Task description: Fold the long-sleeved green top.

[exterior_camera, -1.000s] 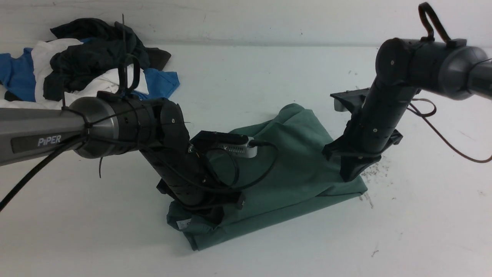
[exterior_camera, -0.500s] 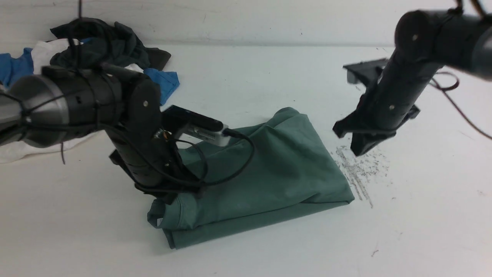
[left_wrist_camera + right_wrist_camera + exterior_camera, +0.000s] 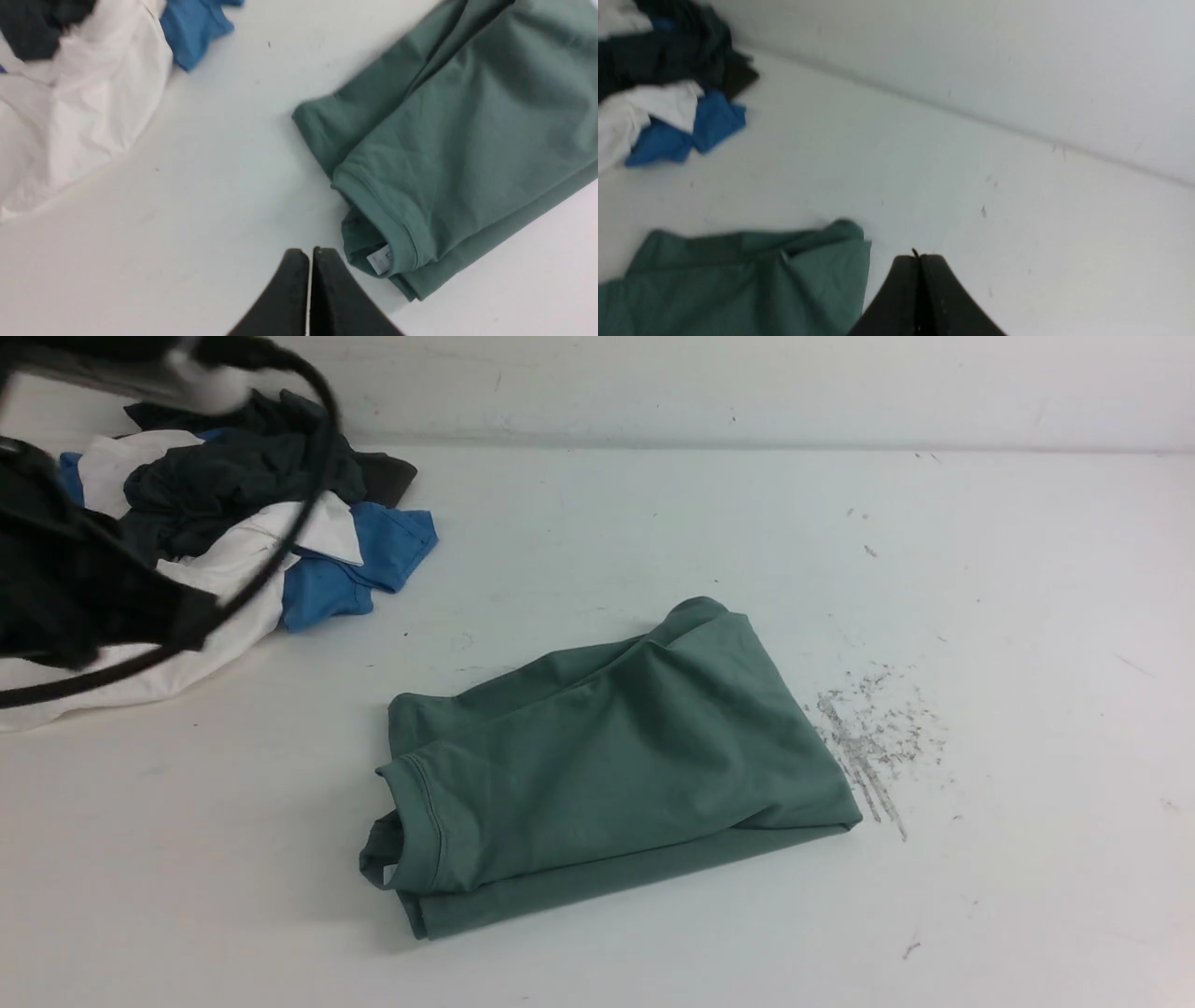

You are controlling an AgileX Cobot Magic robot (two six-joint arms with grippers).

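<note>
The green long-sleeved top [image 3: 607, 765] lies folded into a compact slanted rectangle in the middle of the white table, collar end at the near left, with a white neck tag [image 3: 379, 260] showing. My left gripper [image 3: 310, 254] is shut and empty, hovering above bare table just beside the collar. My right gripper [image 3: 919, 257] is also shut and empty, raised over bare table past the top's [image 3: 738, 280] far right corner. In the front view only a blurred part of the left arm [image 3: 65, 588] shows at the left edge; the right arm is out of that view.
A heap of other clothes [image 3: 233, 532], dark grey, white and blue, lies at the far left of the table. Dark scuff marks [image 3: 868, 737] spot the table right of the top. A pale wall [image 3: 971, 56] bounds the table's far edge.
Both arms have lifted off the green top and drawn back, the left toward the left edge, the right out of the front view. The top now lies uncovered and flat.
</note>
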